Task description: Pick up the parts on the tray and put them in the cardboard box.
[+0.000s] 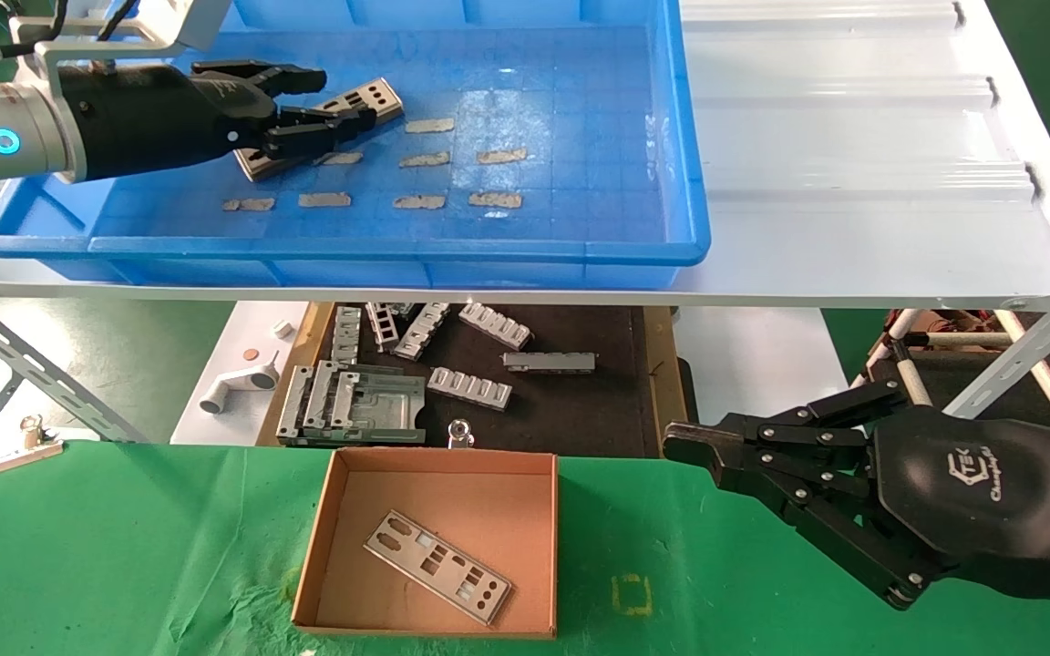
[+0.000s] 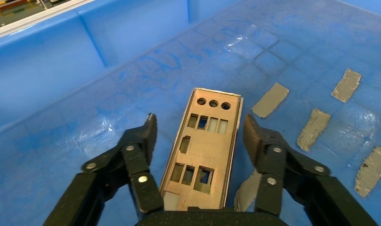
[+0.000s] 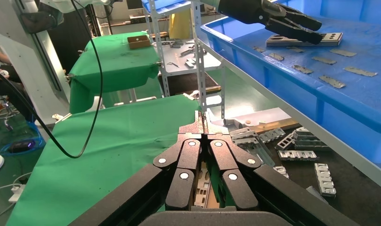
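Note:
One part, a thin silver plate (image 1: pixel 377 95) with cutouts, lies at the far left of the blue tray (image 1: pixel 580 248). My left gripper (image 1: pixel 343 98) is open over it. In the left wrist view the plate (image 2: pixel 202 150) sits lengthwise between the spread fingers (image 2: pixel 146 136) of that gripper (image 2: pixel 200 120), with a gap on each side. A second plate (image 1: pixel 438 567) lies flat in the cardboard box (image 1: pixel 335 556) on the green table. My right gripper (image 1: pixel 676 443) hangs shut to the right of the box, holding nothing, with its tips (image 3: pixel 205 118) pressed together.
Several beige tape patches (image 1: pixel 429 125) dot the tray floor. The tray stands on a white corrugated shelf (image 1: pixel 853 182). Below it, ribbed grey brackets (image 1: pixel 470 387) lie on a dark mat and a white pipe fitting (image 1: pixel 238 383) on a white surface to the left of it, behind the green cloth (image 1: pixel 124 547).

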Available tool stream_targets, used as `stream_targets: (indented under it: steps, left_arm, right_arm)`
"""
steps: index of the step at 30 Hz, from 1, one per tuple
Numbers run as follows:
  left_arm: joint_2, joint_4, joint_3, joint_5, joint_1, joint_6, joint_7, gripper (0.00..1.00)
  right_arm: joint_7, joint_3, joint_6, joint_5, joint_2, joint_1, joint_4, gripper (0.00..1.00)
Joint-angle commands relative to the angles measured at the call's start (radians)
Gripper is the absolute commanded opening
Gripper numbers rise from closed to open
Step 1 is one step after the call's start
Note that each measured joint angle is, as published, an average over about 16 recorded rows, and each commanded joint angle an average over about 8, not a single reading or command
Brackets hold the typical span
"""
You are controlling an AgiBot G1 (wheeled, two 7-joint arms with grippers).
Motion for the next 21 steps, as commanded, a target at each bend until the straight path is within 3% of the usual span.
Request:
stream_targets:
  steps: [1,21]
  left_arm:
    - [0.000,0.001,0.000,0.000,0.000,-0.001,0.000,0.00]
    - [-0.010,-0.001,-0.005,-0.007,-0.011,0.009,0.003,0.00]
  right_arm:
    - [0.000,0.000,0.000,0.000,0.000,0.000,0.000,0.00]
    - [0.000,0.000,0.000,0.000,0.000,0.000,0.000,0.00]
